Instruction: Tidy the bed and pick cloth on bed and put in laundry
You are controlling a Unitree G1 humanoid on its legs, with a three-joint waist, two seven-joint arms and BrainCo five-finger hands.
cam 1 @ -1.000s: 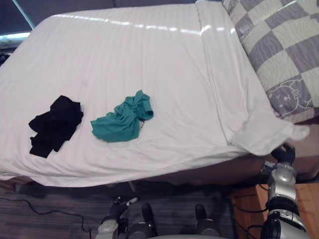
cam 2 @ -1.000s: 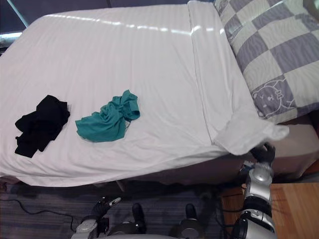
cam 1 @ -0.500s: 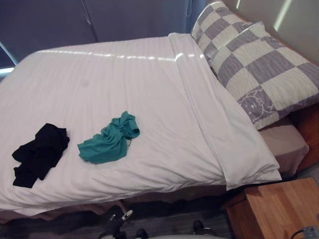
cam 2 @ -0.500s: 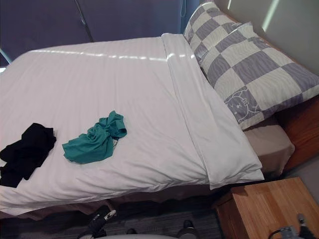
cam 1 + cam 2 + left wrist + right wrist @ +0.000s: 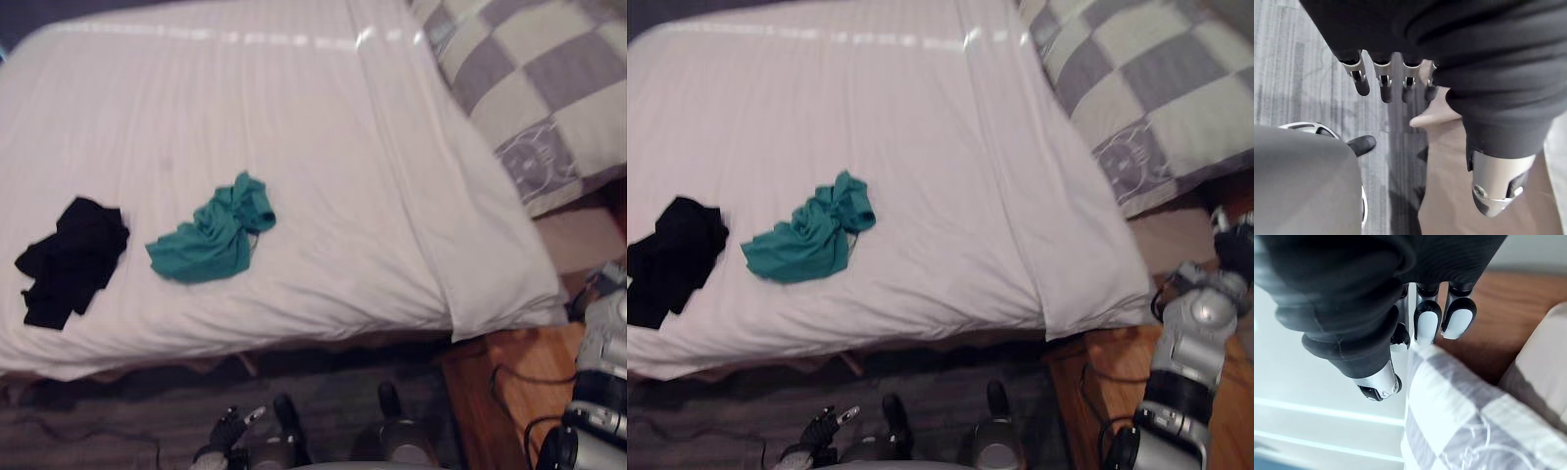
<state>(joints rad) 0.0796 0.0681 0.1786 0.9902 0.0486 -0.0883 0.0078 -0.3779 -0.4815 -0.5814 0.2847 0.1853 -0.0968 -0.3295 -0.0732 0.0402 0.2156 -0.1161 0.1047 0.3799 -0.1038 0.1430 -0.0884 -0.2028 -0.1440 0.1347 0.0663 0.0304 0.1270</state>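
Crumpled teal cloth [image 5: 214,235]: on white striped duvet [image 5: 294,117], long axis slanting near-left to far-right; crumpled black cloth [image 5: 67,259] near, to its left. Left hand [image 5: 227,431]: low before the bed edge, fingers [image 5: 1385,88] straight, slightly spread, empty; judged the nearer, cloth ahead. Right hand [image 5: 1232,245]: by grey-checked pillow [image 5: 1156,78], fingers [image 5: 1427,323] curled, empty, well apart from both cloths.

Two cloths lay apart on the bed [image 5: 294,108] near my edge: the outer cloth [image 5: 69,259] far left, the inner cloth [image 5: 211,235] right of it. The pillow [image 5: 549,88] lay at the right end, my right hand [image 5: 1427,323] near it.
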